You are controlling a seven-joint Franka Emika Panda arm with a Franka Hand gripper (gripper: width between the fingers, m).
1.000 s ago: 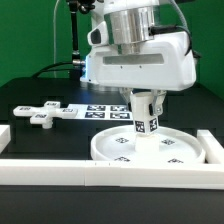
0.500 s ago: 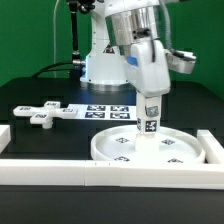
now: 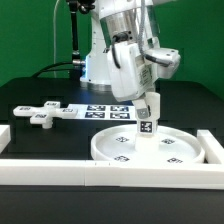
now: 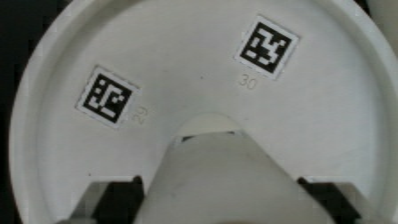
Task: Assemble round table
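Note:
The white rimmed disc (image 3: 150,148) of the round table lies on the black table at the exterior view's right, with square tags on its face. The short tagged cylinder leg (image 3: 146,117) stands upright on the disc's middle. My gripper (image 3: 148,100) is shut on the leg's upper part, with the hand tilted. In the wrist view the leg (image 4: 217,180) fills the space between my dark fingers (image 4: 118,198), with the disc (image 4: 178,60) and two of its tags beyond. The cross-shaped foot (image 3: 42,112) lies apart at the exterior view's left.
The marker board (image 3: 103,111) lies flat behind the disc. Long white border walls run along the front (image 3: 100,172), the exterior view's right (image 3: 212,148) and the left corner (image 3: 4,134).
The wrist has turned and tilted over the second, with the hand's body swinging from square-on to slanted. The leg stays upright on the disc in my grip.

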